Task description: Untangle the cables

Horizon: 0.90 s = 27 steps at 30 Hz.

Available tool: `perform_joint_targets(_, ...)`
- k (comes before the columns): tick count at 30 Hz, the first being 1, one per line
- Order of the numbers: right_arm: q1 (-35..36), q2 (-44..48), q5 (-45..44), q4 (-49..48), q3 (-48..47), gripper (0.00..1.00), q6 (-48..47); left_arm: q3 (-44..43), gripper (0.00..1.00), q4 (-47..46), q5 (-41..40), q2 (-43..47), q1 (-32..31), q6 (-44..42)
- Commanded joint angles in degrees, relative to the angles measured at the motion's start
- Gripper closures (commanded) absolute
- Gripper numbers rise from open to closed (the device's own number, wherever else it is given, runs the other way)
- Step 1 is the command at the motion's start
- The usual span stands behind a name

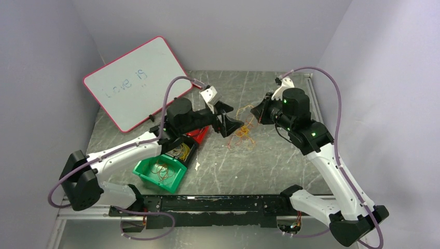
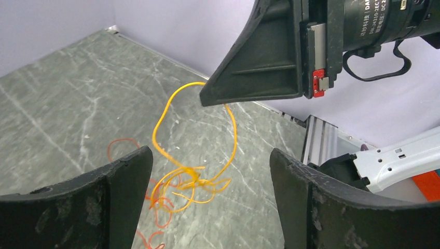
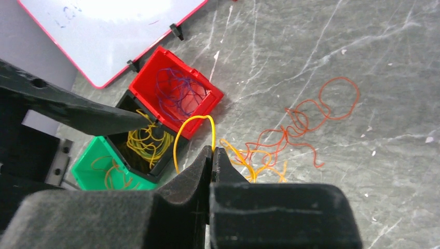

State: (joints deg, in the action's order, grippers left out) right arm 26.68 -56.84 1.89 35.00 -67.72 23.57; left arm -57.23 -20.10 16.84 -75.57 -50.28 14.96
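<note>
One yellow cable loop (image 3: pixel 194 117) tight between right gripper (image 3: pixel 211 151) jaws; left gripper (image 2: pixel 207 153) jaws apart nearby.

Soft, even light from overhead, shadows faint, lilac cast off the walls. Table (image 1: pixel 270 166) has a mild sheen toward 12 o'clock. Right wrist view: whiteboard (image 3: pixel 109 31) blown out white at 11 o'clock. Left wrist view: near fingers (image 2: pixel 78 207) soft and grainy at 7 and 5 o'clock, cables (image 2: pixel 192 176) sharp. Top view slightly soft overall.
</note>
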Motion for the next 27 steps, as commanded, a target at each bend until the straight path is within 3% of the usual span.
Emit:
perform_joint_targets(1, -0.4, 1.2, 3.4, -1.3, -1.6, 1.00, 2.6, -2.9, 0.12, -6.1, 0.7, -3.8, -2.2, -1.2)
perform_joint_targets(17, -0.4, 2.2, 7.6, -1.5, -4.8, 1.00, 4.7, -5.3, 0.13, -11.9, 2.0, -13.3, -3.4, -0.1)
perform_joint_targets(19, -0.4, 2.4, 7.8, -1.8, -5.1, 1.00, 5.0, -5.7, 0.16, -11.8, 2.5, -14.1, -3.5, 0.0)
perform_joint_targets(27, -0.4, 2.9, 9.2, -3.5, -8.5, 1.00, 5.8, -3.1, 0.47, -14.2, 3.1, -16.8, -3.5, 2.8)
